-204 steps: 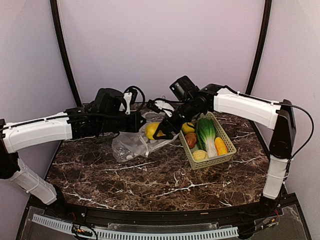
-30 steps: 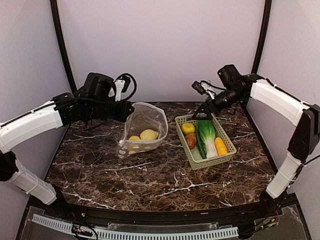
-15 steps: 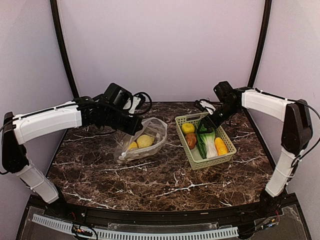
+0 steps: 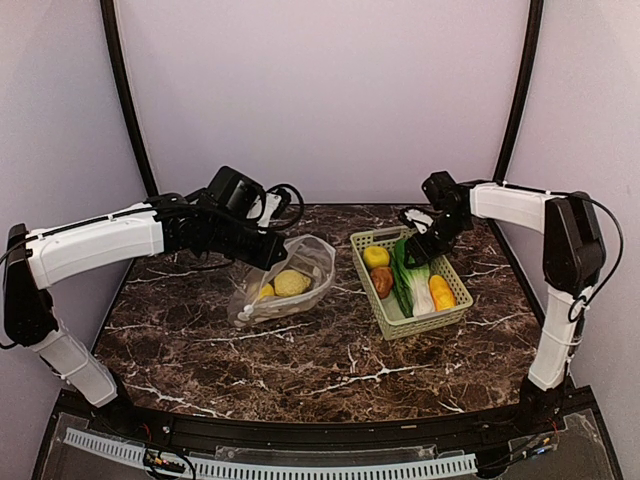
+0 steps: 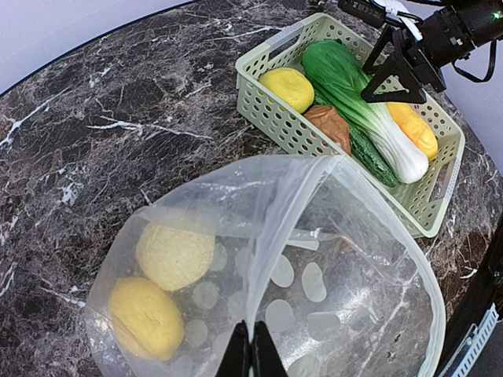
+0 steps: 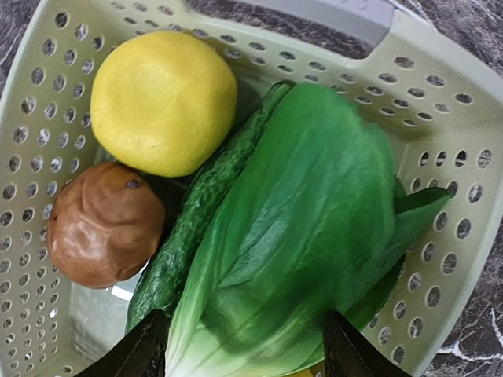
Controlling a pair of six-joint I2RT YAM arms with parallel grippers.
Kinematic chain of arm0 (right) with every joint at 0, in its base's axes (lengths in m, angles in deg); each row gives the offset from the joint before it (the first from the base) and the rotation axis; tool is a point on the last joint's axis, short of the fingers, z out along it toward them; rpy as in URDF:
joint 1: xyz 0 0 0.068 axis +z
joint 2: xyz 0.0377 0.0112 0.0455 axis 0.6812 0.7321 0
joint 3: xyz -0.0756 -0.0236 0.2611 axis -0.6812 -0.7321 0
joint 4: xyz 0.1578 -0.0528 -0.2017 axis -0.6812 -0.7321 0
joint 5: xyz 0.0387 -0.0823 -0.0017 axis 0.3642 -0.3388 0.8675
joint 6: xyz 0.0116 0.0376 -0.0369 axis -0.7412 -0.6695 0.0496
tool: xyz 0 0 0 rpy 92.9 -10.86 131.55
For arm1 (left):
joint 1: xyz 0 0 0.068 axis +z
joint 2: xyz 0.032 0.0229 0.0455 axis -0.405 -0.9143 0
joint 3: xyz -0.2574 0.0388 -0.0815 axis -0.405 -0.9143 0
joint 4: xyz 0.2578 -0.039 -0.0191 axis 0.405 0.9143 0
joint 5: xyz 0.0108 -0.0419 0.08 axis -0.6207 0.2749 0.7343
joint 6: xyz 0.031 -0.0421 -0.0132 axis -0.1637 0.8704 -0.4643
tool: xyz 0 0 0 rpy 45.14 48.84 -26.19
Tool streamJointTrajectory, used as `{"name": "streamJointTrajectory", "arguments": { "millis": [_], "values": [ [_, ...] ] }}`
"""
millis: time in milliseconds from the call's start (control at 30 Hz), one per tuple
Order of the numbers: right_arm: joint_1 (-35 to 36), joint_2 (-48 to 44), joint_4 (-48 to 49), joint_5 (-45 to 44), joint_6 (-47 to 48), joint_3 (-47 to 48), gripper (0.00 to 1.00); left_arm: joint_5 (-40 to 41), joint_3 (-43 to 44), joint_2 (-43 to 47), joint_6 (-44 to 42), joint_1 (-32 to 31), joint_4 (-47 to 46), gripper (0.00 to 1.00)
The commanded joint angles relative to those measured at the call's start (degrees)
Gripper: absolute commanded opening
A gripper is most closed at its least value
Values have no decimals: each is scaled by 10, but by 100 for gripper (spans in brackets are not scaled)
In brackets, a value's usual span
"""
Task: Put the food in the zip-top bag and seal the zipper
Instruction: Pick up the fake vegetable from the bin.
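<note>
Zip-top bag (image 4: pixel 318 258) lies open-mouthed left of centre in the overhead view on the marble table (image 4: pixel 300 365). It already has two pieces of the food in it, a pale rounded piece (image 5: pixel 174 255) and a yellow piece (image 5: pixel 145 316), both low in the pouch at the lower left of the left wrist view. Everything else sits in the green basket (image 6: pixel 440 102), right of centre in the overhead view: the cabbage (image 6: pixel 306 228), a yellow round piece (image 6: pixel 163 102), a brown piece (image 6: pixel 102 224), a dark green cucumber-like piece (image 6: pixel 192 228) and an orange piece (image 4: pixel 441 291). By that count the job looks under halfway done, with five pieces left to move and the zipper (image 5: pixel 397 236) unsealed, its mouth gaping toward the basket. The left gripper (image 5: pixel 251 357) is fully closed, pinching the clear film at the bag's rim and holding the mouth up at the bottom centre of its own view. The right gripper (image 6: pixel 245 349) hangs over the basket with its jaws spread fairly wide, one either side of the cabbage. It has hold of nothing, and I cannot tell whether its fingers (image 6: pixel 145 345) touch the leaves.
</note>
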Motion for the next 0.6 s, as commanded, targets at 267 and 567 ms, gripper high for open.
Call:
{"name": "streamJointTrajectory", "arguments": {
  "millis": [267,567],
  "values": [
    [-1,97,-33,-60,-78,107,66,-36,-25,25,17,2,-8,1],
    [-1,120,-44,-27,-110,112,59,-35,-34,37,25,2,-10,1]
  ]
}}
